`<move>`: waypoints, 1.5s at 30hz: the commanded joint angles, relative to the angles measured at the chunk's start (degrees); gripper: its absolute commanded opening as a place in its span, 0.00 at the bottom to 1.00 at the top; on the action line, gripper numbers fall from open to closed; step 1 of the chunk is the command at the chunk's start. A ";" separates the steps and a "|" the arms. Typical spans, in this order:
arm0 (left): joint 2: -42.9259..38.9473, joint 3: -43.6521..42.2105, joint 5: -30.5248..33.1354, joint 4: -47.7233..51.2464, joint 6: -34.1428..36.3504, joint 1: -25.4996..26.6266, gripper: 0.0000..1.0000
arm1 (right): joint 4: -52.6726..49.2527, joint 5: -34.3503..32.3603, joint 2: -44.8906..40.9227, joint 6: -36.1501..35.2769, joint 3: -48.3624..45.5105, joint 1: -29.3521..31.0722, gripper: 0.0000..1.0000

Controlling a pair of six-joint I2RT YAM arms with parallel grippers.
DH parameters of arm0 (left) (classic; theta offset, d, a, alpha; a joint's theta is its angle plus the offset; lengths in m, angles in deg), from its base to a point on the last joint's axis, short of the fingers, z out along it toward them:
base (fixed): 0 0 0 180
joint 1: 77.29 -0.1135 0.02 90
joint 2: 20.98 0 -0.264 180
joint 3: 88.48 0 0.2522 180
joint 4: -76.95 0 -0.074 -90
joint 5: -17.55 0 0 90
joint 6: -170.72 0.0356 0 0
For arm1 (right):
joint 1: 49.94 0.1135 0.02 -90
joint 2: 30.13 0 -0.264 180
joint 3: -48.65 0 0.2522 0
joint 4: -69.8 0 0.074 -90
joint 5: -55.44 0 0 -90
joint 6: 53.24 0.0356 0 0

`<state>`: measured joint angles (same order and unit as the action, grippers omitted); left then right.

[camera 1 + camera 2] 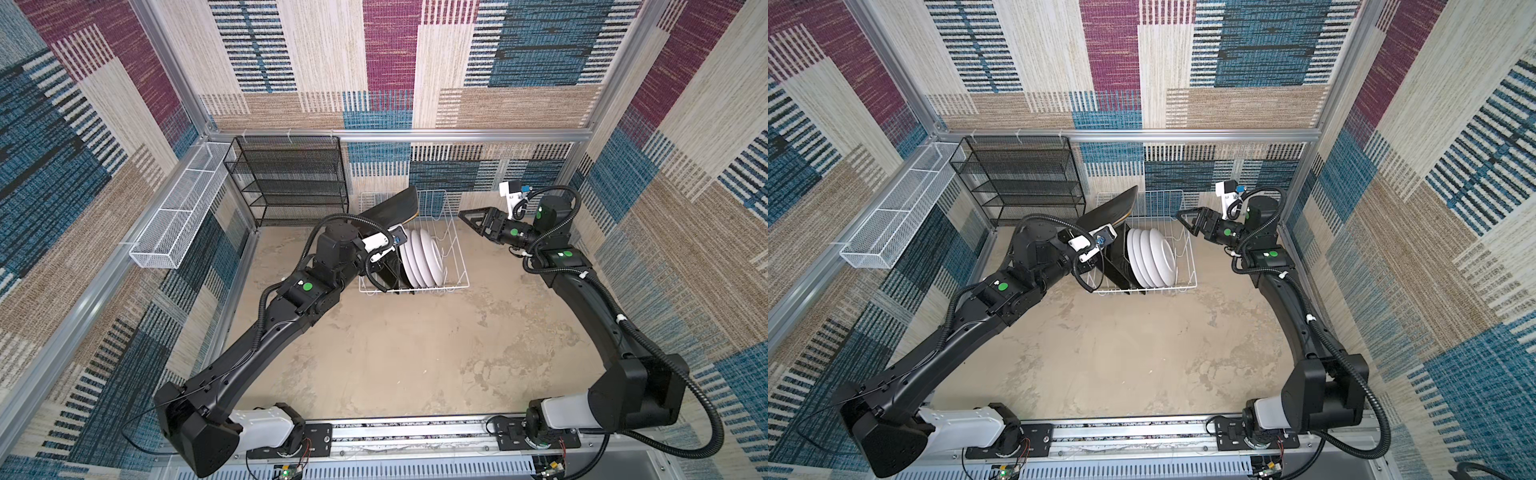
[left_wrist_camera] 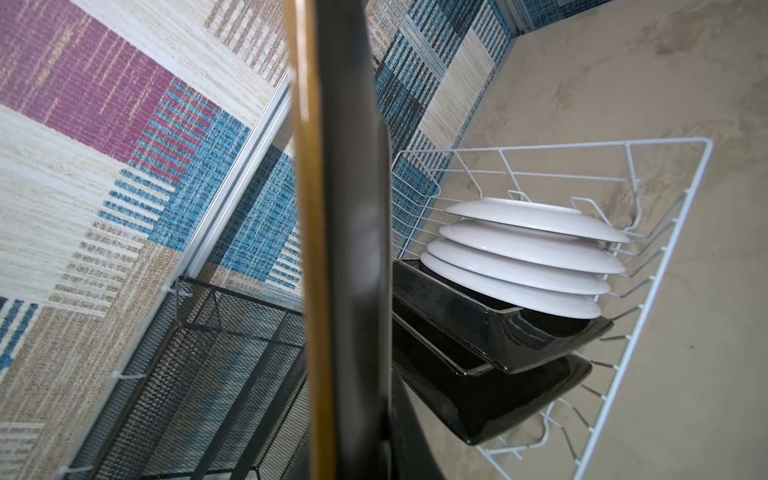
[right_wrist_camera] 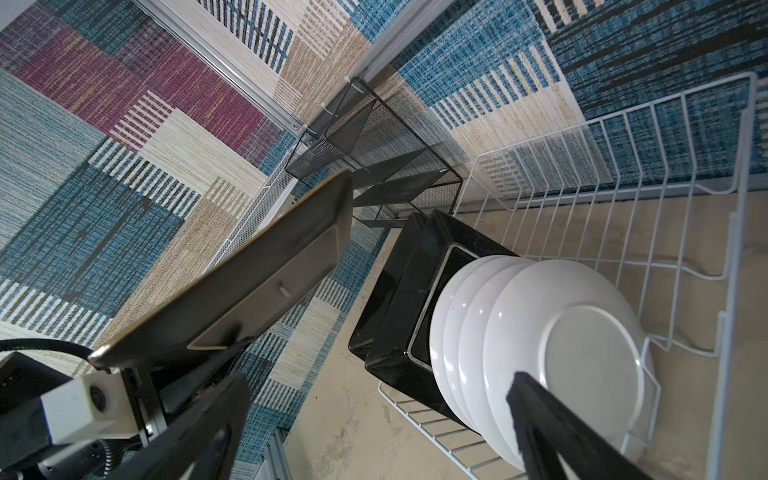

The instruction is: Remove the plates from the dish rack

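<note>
Slippage risk: left gripper [image 3: 149, 374] pinches the square plate [image 1: 395, 205] by one edge (most overhangs beyond it); swing fast and you could drop it onto the dish rack [image 1: 440, 288] beneath. Right gripper [image 1: 469, 222] stands spread.

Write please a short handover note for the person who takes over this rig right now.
The left gripper is shut on one square plate, held tilted above the far left part of the dish rack.
The right gripper is open and empty, beside the rack's right side.
In the rack: two square plates and four round white plates, all on edge.
Done: one plate lifted out, none set down.
Left: place it, then unload the other six.
</note>
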<state>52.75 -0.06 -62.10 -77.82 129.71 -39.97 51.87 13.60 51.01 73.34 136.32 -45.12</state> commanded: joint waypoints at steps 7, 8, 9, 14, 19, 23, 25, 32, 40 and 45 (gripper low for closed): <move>2.16 -4.75 7.09 -22.14 21.05 4.01 0.00 | 0.23 2.48 1.03 4.92 -0.06 1.62 0.98; 2.33 -5.16 7.32 -23.31 22.04 4.25 0.00 | 0.06 2.44 1.03 4.80 0.01 1.61 0.98; 2.52 -5.82 7.10 -24.78 22.96 4.51 0.00 | -0.29 2.38 1.09 4.74 0.18 1.60 0.97; 3.21 -7.75 6.27 -29.06 26.00 5.61 0.00 | -1.37 2.46 2.81 5.37 1.17 2.36 0.95; 4.03 -8.50 6.29 -29.43 28.31 6.34 0.00 | -1.07 2.35 4.60 6.93 1.30 3.83 0.91; 4.61 -8.94 6.99 -29.75 29.11 7.06 0.00 | -1.11 1.52 4.98 6.93 1.50 4.58 0.90; 4.77 -9.40 7.40 -30.04 29.38 7.32 0.00 | -1.09 1.70 5.42 6.97 1.84 4.85 0.87; 5.07 -10.66 6.64 -32.05 30.01 7.92 0.00 | -3.51 2.73 8.77 6.92 4.57 6.47 0.68; 7.04 -11.18 6.04 -35.34 31.11 7.94 0.00 | -7.37 3.17 11.84 6.05 7.97 8.14 0.65; 7.74 -11.19 6.61 -36.24 31.27 8.07 0.00 | -7.43 4.53 13.21 6.75 8.97 8.71 0.57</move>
<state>60.75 -11.52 -56.09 -102.50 159.11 -32.08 44.18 17.06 63.91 79.30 144.54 -36.58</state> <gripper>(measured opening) 0.161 0.574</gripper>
